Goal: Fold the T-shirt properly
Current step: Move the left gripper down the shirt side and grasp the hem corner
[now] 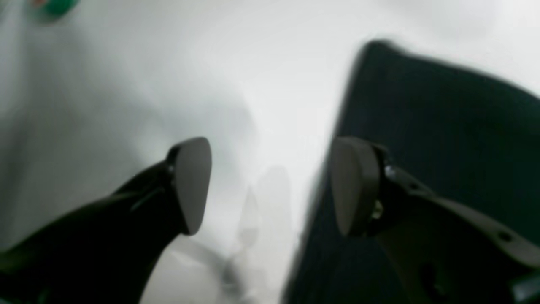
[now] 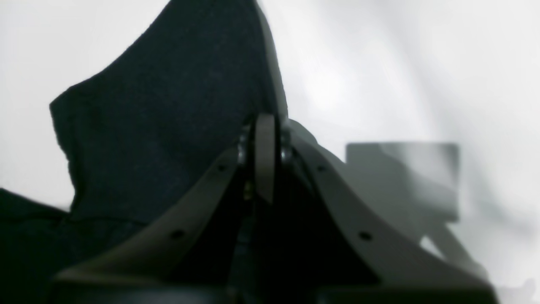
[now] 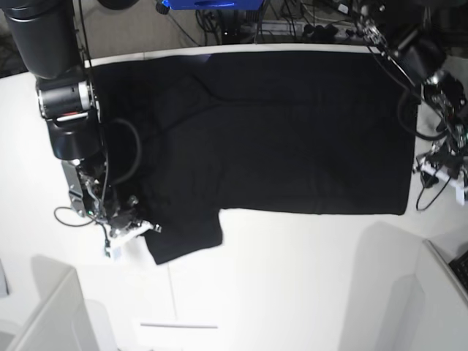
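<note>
The black T-shirt (image 3: 278,131) lies spread on the white table (image 3: 292,278), plain side up, with no print showing. My right gripper (image 2: 265,162) is shut on the edge of the near sleeve (image 2: 168,109) and holds it raised a little; in the base view it (image 3: 140,225) is at the shirt's lower left sleeve (image 3: 186,234). My left gripper (image 1: 273,185) is open and empty, raised well over the table, with one pad (image 1: 354,185) over the shirt's edge (image 1: 443,126). In the base view it (image 3: 430,168) is by the shirt's right hem.
A blurred green object (image 1: 57,5) lies at the far left in the left wrist view. Cables (image 3: 241,22) run along the table's back edge. White raised panels stand at the front left (image 3: 44,314) and front right (image 3: 439,292).
</note>
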Controlling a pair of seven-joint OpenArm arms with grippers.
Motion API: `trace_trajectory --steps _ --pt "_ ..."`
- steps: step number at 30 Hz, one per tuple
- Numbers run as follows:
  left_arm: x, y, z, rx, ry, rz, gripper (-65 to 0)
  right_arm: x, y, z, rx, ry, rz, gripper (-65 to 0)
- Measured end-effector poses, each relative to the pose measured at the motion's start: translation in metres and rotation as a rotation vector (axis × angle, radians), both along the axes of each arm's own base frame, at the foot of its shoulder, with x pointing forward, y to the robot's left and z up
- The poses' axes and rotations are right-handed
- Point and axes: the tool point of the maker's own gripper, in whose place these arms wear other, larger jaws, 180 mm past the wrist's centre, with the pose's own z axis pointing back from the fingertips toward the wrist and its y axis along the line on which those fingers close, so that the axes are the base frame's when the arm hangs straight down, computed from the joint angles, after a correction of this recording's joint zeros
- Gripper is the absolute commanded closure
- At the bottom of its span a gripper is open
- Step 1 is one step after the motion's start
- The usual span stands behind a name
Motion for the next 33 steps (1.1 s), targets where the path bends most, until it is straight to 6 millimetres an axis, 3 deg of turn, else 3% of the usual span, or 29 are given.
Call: trace_trajectory --steps 4,6,10,12,16,22,29,33 --pt "0.011 0.01 -0.018 -0.083 0.047 0.041 -42.8 0.0 -0.001 0.0 -0.003 -0.001 0.0 0.0" --pt "0.024 0.015 -0.018 -0.105 0.03 0.046 -42.8 0.0 0.0 0.0 -0.003 0.002 0.002 0.0" --pt "0.065 -0.001 -0.016 -0.085 -0.027 -0.05 -42.8 0.001 0.001 0.001 -0.001 0.001 0.003 0.0" --pt "0.072 -0.012 -0.026 -0.118 -0.038 -0.073 -42.8 0.001 0.001 0.001 -0.002 0.001 0.003 0.0" --pt "0.067 -0.012 -0.049 -0.16 0.001 -0.041 -42.8 0.001 0.0 0.001 -0.003 0.001 0.002 0.0" --pt "0.09 -0.021 -0.044 -0.214 -0.057 -0.033 -42.8 0.001 0.0 0.001 -0.003 0.001 0.002 0.0" --pt "0.09 -0.029 -0.051 -0.206 -0.025 -0.06 -42.8 0.001 0.0 0.001 -0.003 0.001 0.002 0.0" --pt "0.095 -0.043 -0.054 -0.171 0.007 -0.129 -42.8 0.001 0.0 0.001 -0.004 0.001 0.002 0.0"
